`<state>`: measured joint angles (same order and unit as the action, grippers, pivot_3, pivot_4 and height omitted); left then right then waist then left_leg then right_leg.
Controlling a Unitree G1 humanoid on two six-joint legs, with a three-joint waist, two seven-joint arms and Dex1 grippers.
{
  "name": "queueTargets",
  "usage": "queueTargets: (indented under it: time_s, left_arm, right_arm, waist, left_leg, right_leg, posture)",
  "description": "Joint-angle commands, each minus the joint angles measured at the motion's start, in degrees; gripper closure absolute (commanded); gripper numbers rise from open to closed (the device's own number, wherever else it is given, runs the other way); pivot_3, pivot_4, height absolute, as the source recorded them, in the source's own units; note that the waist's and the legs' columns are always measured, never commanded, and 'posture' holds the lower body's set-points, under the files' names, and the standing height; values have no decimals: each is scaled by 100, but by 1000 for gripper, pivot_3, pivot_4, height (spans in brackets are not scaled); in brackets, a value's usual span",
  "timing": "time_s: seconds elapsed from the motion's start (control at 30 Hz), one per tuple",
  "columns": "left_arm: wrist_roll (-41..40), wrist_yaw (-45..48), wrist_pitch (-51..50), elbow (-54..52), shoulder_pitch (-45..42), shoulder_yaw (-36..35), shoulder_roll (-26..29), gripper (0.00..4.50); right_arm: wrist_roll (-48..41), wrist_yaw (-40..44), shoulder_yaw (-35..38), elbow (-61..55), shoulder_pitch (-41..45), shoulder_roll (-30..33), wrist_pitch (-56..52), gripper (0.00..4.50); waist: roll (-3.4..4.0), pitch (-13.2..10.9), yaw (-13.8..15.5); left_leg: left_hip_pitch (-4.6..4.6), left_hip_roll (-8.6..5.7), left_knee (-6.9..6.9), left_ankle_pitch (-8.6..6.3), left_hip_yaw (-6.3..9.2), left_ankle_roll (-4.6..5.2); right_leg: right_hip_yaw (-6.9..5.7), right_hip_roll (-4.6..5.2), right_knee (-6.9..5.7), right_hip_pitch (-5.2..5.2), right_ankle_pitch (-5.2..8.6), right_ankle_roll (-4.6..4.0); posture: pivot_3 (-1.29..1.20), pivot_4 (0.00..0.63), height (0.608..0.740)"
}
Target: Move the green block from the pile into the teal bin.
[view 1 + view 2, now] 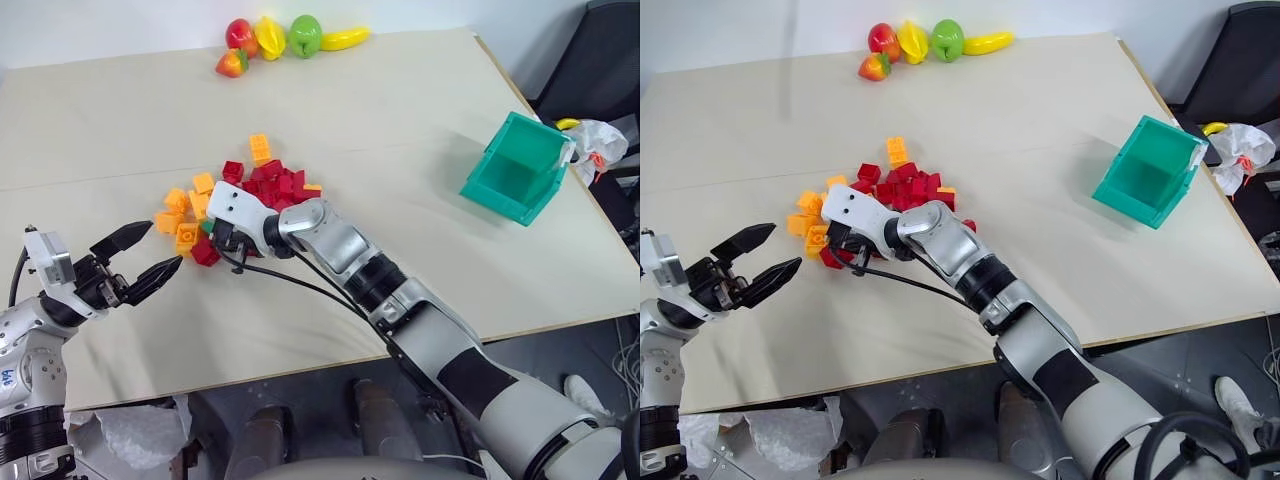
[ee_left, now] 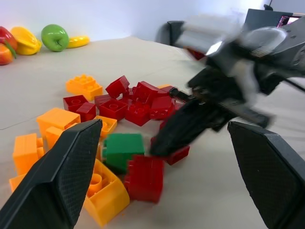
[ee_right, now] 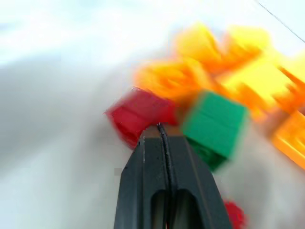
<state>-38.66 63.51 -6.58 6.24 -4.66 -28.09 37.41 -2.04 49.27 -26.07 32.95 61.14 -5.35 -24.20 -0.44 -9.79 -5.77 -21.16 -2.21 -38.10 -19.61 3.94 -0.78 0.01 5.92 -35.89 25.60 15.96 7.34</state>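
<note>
The green block point(image 2: 121, 148) lies at the near left edge of the pile point(image 1: 270, 180) of red, yellow and orange bricks, beside a red brick point(image 3: 138, 114). My right gripper point(image 3: 159, 128) is shut with nothing between its fingers. Its tip is moving fast above the table, over the gap between that red brick and the green block point(image 3: 214, 126). My left gripper point(image 1: 165, 244) hovers open just left of the pile, pointing at it, a short way from the block. The teal bin point(image 1: 548, 185) stands tilted at the far right of the table.
A row of toy fruit point(image 1: 285, 40) lies along the table's far edge. A white plastic bag point(image 1: 600, 140) and a black chair point(image 1: 600, 60) are off the table's right side, next to the bin. Bare tabletop point(image 1: 400, 110) stretches between the pile and the bin.
</note>
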Motion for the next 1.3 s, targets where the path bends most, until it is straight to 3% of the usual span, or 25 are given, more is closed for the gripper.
queueTargets:
  time_s: [0.03, 0.23, 0.33, 0.67, 0.77, 0.87, 1.03, 1.3]
  left_arm:
    - [-105, 117, -63, -133, 29, -67, 110, 0]
    - [-119, 323, -258, -180, 101, 9, 169, 0]
    - [-119, 348, -332, -177, 104, 5, 174, 0]
    - [-45, 535, -379, 59, 12, -8, 373, 0]
    - [-40, 557, -370, 135, -74, 3, 419, 0]
    - [-36, 550, -361, 147, -130, 20, 436, 0]
    - [-17, 518, -320, 90, -189, 26, 405, 0]
    - [-40, 489, -201, -120, -133, 37, 331, 0]
  right_arm:
    - [-274, 603, 150, -1113, -245, 476, -277, 4478]
    - [-790, 1450, 645, -2200, -941, 1607, 104, 4317]
    - [-948, 1712, 896, -2631, -1336, 2222, 186, 3567]
    - [-1321, 1925, 1811, -3464, -2256, 3971, -178, 156]
    - [-1365, 1843, 1826, -3685, -2348, 4121, -337, 47]
    - [-1411, 1686, 1774, -3916, -2341, 4048, -577, 47]
    - [-1255, 894, 1403, -4077, -2097, 3315, -1098, 47]
    - [-795, -634, 560, -3144, -1403, 1112, -1399, 47]
  waist:
    - [0, 0, 64]
    - [-2, 1, 221]
    - [-1, 0, 260]
    - [0, -1, 359]
    - [1, -1, 377]
    - [1, -1, 403]
    - [2, -2, 405]
    - [3, -2, 376]
  left_leg:
    - [0, -1, -1, 0, 0, 0]
    - [-3, -4, -10, 0, -1, 1]
    - [-2, 0, -10, 0, -6, 1]
    - [-3, 2, -9, -1, -19, 2]
    - [-2, 8, -9, -1, -24, 2]
    - [0, 10, -10, -1, -28, 1]
    - [1, 10, -10, 0, -28, 1]
    - [1, 10, -9, 1, -26, -2]
  right_leg:
    - [0, 1, 0, 0, 0, 0]
    - [-2, 3, 3, -4, 0, 1]
    - [-2, 0, 5, -4, 0, 1]
    - [3, 2, 22, -5, -1, 1]
    - [6, -1, 24, -5, -1, 2]
    - [9, -1, 26, -4, -1, 2]
    - [11, 2, 19, -3, -1, 3]
    - [9, -6, 9, 2, -1, 2]
  posture:
    - [0, 150, 740]
    - [0, 150, 740]
    - [0, 150, 740]
    - [0, 150, 740]
    - [0, 150, 740]
    - [0, 150, 740]
    - [0, 150, 740]
    - [0, 150, 740]
